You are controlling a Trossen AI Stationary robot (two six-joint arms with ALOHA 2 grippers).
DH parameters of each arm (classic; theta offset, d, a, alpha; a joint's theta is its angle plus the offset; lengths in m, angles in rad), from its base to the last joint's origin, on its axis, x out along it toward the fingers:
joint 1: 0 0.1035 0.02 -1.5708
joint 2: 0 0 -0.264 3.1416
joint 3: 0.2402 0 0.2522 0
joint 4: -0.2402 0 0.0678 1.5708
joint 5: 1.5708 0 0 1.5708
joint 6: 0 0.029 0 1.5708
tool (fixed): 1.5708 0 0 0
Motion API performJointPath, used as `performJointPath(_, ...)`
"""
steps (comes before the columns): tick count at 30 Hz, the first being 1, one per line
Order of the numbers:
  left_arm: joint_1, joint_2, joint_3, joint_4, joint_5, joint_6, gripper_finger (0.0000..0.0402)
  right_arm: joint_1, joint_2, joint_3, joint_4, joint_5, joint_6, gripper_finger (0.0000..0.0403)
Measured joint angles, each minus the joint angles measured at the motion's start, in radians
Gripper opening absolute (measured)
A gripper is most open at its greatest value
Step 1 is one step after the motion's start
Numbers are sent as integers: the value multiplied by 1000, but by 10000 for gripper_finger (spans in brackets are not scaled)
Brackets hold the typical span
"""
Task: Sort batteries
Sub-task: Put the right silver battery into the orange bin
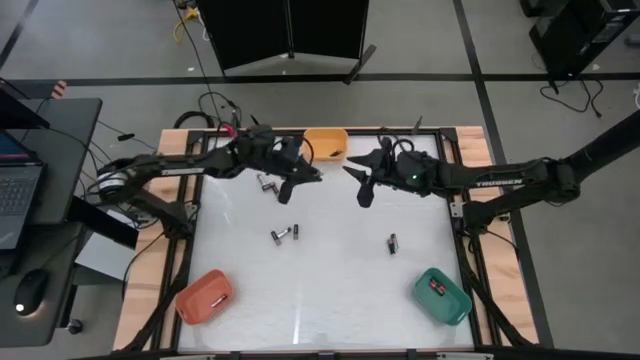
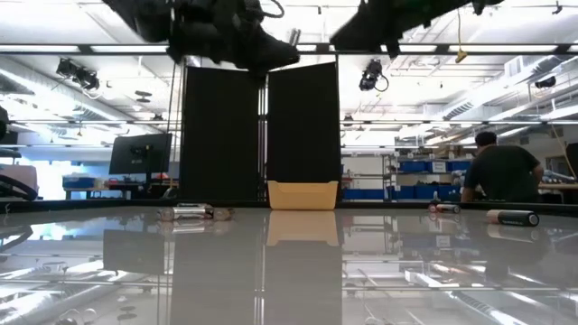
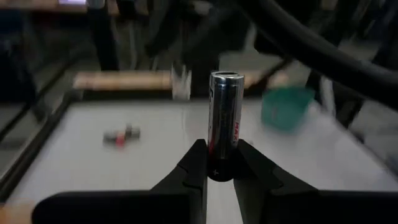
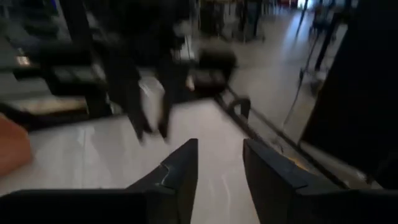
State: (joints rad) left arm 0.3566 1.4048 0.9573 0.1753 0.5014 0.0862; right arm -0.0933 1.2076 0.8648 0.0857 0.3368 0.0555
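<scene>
Near the table's (image 1: pixel 330 300) far edge, the left gripper (image 3: pixel 217 167) clamps an upright battery (image 3: pixel 224 118); the right gripper (image 4: pixel 219 163) hangs parted, empty

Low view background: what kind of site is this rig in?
Most likely a robotics lab or workshop. Behind the table stand long shelving racks holding blue storage bins, a black computer monitor sits on a desk, and a person in a dark shirt works at a bench.
</scene>
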Motion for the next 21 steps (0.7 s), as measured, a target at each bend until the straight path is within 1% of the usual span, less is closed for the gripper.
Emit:
performJointPath(2, -29, -33, 36, -180, -55, 42, 54, 0, 9, -22, -10, 10, 2, 116)
performJointPath(5, -76, -82, 51, -340, -107, 32, 54, -5, 20, -62, -7, 14, 16, 89)
performJointPath(7, -109, -112, 53, -429, -142, -19, 54, -13, 30, -88, 11, 14, 22, 65)
performJointPath(11, -200, -160, 52, -641, -257, -152, 54, -21, 35, -143, 82, 14, 21, 13)
performJointPath(13, -260, -180, 52, -735, -309, -238, 54, -21, 35, -162, 110, 14, 20, 10)
performJointPath(17, -394, -204, 52, -862, -395, -416, 54, -21, 34, -182, 117, 14, 25, 23)
performJointPath(19, -463, -205, 52, -908, -437, -503, 54, -20, 34, -192, 124, 14, 32, 20)
performJointPath(21, -539, -212, 52, -988, -472, -591, 54, -16, 34, -196, 125, 14, 42, 11)
